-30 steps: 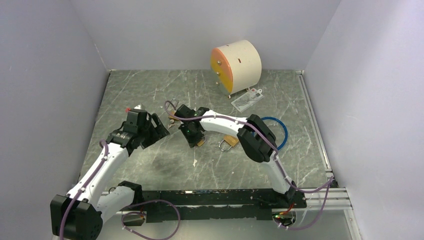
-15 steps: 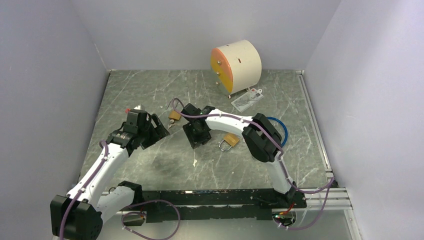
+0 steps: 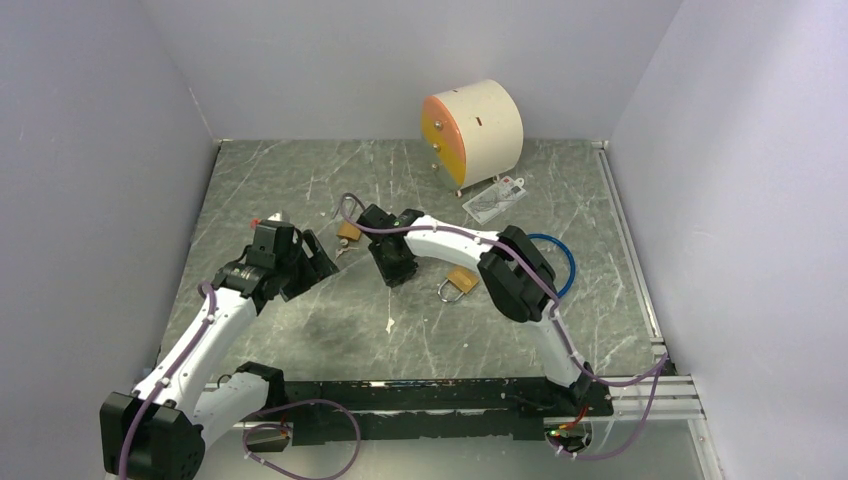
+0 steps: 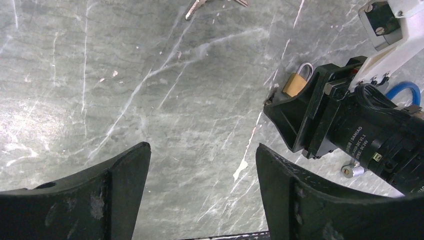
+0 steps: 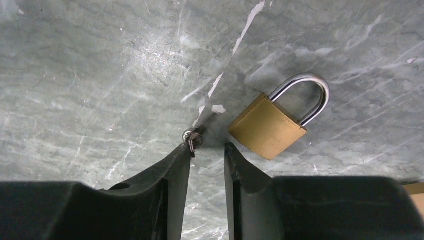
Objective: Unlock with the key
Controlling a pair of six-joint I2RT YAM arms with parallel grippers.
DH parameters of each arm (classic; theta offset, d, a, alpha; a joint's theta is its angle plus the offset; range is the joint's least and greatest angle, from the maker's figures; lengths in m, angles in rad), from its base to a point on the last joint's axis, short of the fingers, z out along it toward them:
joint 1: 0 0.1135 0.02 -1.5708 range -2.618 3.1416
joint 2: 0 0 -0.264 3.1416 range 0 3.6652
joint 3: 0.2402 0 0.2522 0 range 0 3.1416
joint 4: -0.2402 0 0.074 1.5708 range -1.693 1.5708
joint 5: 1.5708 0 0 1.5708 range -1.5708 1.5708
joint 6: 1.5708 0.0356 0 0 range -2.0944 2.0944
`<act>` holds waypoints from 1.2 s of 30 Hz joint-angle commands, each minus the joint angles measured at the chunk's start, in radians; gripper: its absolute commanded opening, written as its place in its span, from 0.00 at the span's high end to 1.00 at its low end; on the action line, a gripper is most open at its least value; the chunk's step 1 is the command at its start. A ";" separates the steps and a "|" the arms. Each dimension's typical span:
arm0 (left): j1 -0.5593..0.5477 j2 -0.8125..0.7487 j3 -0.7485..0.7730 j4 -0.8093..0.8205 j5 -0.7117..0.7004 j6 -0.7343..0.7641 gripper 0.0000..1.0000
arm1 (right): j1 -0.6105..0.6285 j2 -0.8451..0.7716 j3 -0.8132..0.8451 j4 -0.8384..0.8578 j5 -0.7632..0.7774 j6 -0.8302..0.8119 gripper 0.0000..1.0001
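Brass padlock lies on the desk beside the right tool, whose narrowly parted, empty jaws sit at a small key-like piece, probably to grasp it, while the left tool hangs wide open.

Right wrist: key mostly behind a fingertip, shape unreadable, brass bit cropped at 4 o'clock edge, left wrist: keys cropped at 12 o'clock edge, blue ring at 3 o'clock half behind right arm.
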 commanded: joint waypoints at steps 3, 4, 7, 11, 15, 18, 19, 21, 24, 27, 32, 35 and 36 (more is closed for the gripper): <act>0.003 -0.006 -0.008 0.007 -0.018 -0.015 0.19 | 0.030 0.045 0.029 -0.041 0.059 0.008 0.76; 0.002 -0.006 -0.008 0.008 -0.018 -0.014 0.19 | 0.033 0.041 0.026 -0.036 0.061 0.004 0.78; 0.002 -0.002 -0.009 0.009 -0.018 -0.018 0.19 | 0.034 0.025 0.004 -0.005 0.066 -0.010 0.82; 0.003 -0.006 -0.018 0.015 -0.013 -0.027 0.19 | 0.034 0.028 0.006 0.015 0.077 -0.031 0.81; 0.002 -0.012 -0.024 0.010 -0.014 -0.031 0.19 | 0.035 0.031 0.007 0.030 0.083 -0.043 0.93; 0.002 -0.019 -0.022 0.001 -0.016 -0.044 0.19 | 0.034 -0.001 -0.044 0.080 0.101 -0.058 1.00; 0.003 -0.023 -0.023 -0.001 -0.016 -0.053 0.19 | 0.034 -0.024 -0.070 0.111 0.103 -0.067 1.00; 0.002 -0.030 -0.024 -0.007 -0.008 -0.080 0.17 | 0.035 -0.077 -0.136 0.186 0.103 -0.094 1.00; 0.003 -0.029 -0.024 -0.013 0.025 -0.132 0.15 | 0.031 -0.172 -0.238 0.308 0.075 -0.133 1.00; 0.004 -0.011 -0.025 -0.002 0.080 -0.189 0.13 | 0.025 -0.277 -0.339 0.431 0.014 -0.154 1.00; 0.021 0.061 0.000 -0.005 0.203 -0.289 0.09 | 0.024 -0.427 -0.487 0.628 -0.126 -0.197 1.00; 0.045 0.117 0.018 -0.016 0.303 -0.351 0.08 | 0.022 -0.503 -0.565 0.722 -0.196 -0.228 1.00; 0.057 0.139 0.022 -0.023 0.337 -0.376 0.07 | 0.022 -0.520 -0.579 0.744 -0.216 -0.238 1.00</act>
